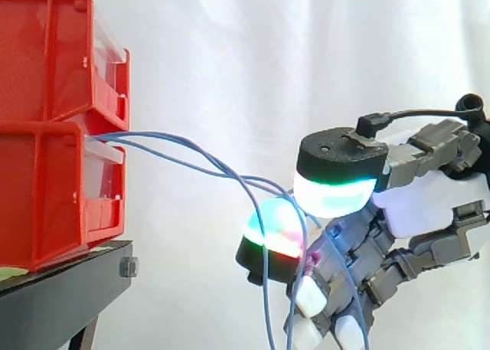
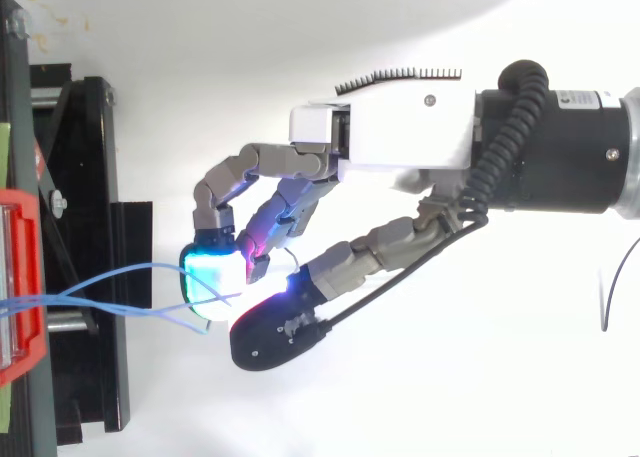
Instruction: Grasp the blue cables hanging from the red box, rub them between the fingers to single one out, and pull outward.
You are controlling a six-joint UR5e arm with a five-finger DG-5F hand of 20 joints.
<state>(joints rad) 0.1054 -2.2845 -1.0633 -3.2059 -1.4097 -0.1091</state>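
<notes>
At the left of the side view, two red bins (image 1: 46,189) sit stacked on the black stand (image 1: 53,300), both level. The blue cables (image 1: 153,134) leave the front of the lower bin and arc rightward and down across the white curtain (image 1: 230,51), well clear of the stand. They reach the hand (image 2: 400,127), which comes in from the right. Its fingers (image 1: 269,239) are curled, and the cables pass between a glowing green-and-red pad below and the thumb's white-green pad (image 1: 334,193) above, pinched there. Past the pinch, the loose ends hang straight down beside the lower fingers.
</notes>
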